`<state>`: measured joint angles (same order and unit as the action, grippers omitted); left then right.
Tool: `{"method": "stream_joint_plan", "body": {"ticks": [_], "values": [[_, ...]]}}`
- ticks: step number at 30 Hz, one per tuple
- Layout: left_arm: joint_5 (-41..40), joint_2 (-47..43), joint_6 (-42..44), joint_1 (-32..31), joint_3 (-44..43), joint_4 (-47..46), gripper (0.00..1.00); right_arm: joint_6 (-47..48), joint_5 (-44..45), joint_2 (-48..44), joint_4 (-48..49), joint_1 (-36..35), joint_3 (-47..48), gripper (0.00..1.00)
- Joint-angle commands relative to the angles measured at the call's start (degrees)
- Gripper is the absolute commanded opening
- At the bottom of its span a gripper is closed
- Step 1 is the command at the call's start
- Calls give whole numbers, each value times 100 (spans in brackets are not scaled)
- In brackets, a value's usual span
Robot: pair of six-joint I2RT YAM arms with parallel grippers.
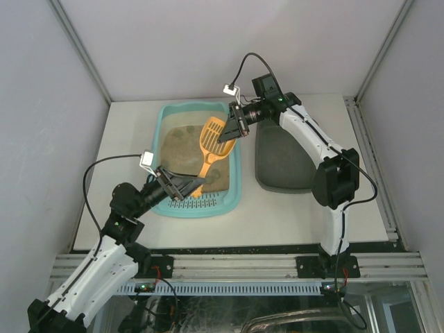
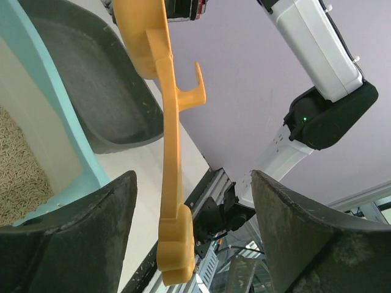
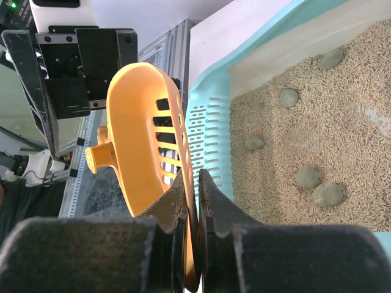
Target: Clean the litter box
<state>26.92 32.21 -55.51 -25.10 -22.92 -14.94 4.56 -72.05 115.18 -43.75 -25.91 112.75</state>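
In the litter box lie sand and grey clumps. The right gripper clamps the scoop (orange); the left gripper gapes around its handle.

Even, diffuse light fills the white enclosure in the overhead view, which is sharp throughout. Shadows on the table are soft and faint, and the frame darkens at 6 o'clock, where glass gives dim reflections. In the left wrist view, the left gripper's fingers at 7 and 5 o'clock read dark and slightly soft, the orange scoop crisp against an evenly lit wall. In the right wrist view, the right gripper's fingers at 6 o'clock are blurred. The sand is sharp, and the litter box inner wall near 1 o'clock is almost washed out.
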Motion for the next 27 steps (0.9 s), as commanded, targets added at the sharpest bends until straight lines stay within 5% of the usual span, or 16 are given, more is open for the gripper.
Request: {"method": "stream_joint_plan", "body": {"ticks": [1,13,25,27], "values": [[66,73,-128,41,130,-401,79,70,-34,-144,67,-17,25,0],[-20,141,300,33,161,249,76,59,48,-87,74,-36,35,0],[14,535,672,14,-207,558,15,157,185,21,-42,-224,57,0],[47,561,725,17,-286,570,12,218,221,34,-93,-268,68,0]]}}
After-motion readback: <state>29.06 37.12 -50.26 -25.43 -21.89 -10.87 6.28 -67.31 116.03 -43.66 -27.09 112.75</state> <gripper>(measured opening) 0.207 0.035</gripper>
